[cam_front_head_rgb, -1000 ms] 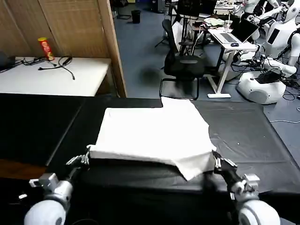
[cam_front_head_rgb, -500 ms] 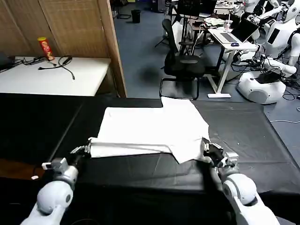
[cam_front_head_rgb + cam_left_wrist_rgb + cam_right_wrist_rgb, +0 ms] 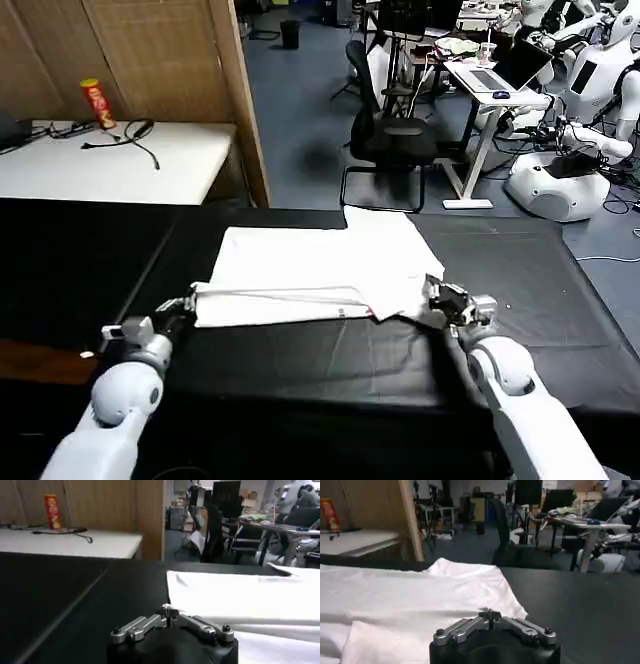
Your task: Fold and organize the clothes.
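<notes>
The white T-shirt (image 3: 320, 270) lies mid-table, long axis running left-right across the black tablecloth (image 3: 520, 300). The left gripper (image 3: 185, 303) and right gripper (image 3: 432, 293) each pinch a near corner of its front hem. So the fold looks like it goes straight away toward the far edge, both arms equally close.

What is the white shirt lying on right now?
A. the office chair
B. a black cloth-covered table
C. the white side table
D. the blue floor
B: the white T-shirt lies spread on the black tablecloth, with the left claw and right claw at its near edge.
</notes>
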You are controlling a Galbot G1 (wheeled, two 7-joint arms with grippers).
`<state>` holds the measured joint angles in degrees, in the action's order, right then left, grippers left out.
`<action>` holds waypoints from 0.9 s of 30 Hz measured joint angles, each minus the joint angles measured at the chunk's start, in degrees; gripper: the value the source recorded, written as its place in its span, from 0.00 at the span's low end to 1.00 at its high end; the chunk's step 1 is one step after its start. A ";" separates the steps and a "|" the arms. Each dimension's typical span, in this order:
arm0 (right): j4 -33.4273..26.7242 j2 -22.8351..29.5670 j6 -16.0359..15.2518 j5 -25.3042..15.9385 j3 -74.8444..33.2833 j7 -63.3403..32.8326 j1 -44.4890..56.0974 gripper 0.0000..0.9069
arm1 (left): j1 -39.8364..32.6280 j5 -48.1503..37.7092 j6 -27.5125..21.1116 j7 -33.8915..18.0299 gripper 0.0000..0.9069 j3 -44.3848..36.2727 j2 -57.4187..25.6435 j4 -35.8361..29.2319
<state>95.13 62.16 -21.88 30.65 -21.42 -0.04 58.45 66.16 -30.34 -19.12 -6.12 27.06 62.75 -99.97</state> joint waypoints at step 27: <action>17.90 -4.28 0.13 -9.52 -6.46 1.59 21.07 0.70 | 9.90 -7.07 -3.41 0.48 0.96 3.02 0.05 -6.75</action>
<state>113.03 57.88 -21.74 21.13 -27.88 1.55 79.52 76.06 -37.42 -22.52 -5.65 30.08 62.80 -106.72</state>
